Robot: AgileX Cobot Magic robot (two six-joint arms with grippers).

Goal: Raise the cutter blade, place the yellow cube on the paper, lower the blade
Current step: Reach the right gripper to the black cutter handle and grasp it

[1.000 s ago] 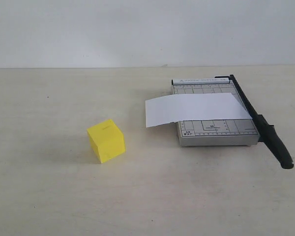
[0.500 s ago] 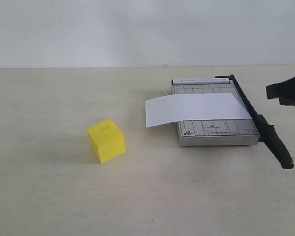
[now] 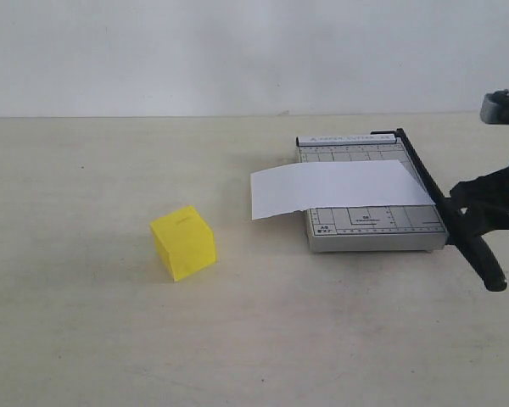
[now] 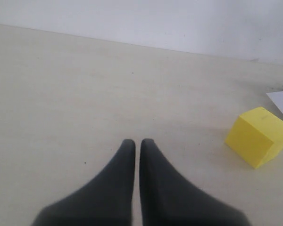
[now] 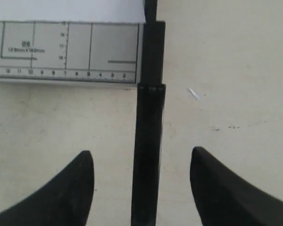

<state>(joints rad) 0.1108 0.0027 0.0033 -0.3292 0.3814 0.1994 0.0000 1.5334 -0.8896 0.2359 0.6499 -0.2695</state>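
We see right gripper [image 5: 141, 151] spread wide astride blade handle [image 5: 148, 141], not touching, near tabletop [image 3: 85, 339] right edge. Left gripper [image 4: 133, 141] pinched together, empty; cube [image 4: 258, 136] nearby.

A pale beige, matte surface [image 3: 85, 339] meets a plain white wall [image 3: 237, 51] along a straight horizontal line. Illumination is soft and even; shadows are faint.
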